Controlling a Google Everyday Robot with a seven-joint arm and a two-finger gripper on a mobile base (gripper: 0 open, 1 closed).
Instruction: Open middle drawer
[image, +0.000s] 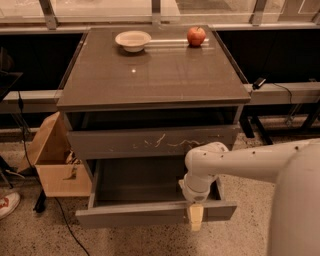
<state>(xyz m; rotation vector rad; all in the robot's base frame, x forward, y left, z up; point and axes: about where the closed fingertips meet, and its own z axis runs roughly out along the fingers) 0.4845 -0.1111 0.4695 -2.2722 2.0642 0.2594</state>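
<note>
- A speckled floor (40, 235) runs under a dark grey counter (150, 75) that stands in front of a window rail.
- A white bowl (133, 40) and a red apple (196, 36) sit at the back of the counter, well apart.
- Below the top is a taller drawer front (115, 144) with white scratch marks. It is pushed in.
- The middle drawer (130, 214) is under it, pulled out toward the camera. Its inside looks bare.
- The white arm (235, 162) reaches in from the right.
- The gripper (196, 220) points down at the front edge of the middle drawer, right of its middle.
- A tan tip hangs over the drawer front.
- It is not possible to tell if the jaws are apart or together.
- An open cardboard box (55, 165) sits on the floor left of the counter.
</note>
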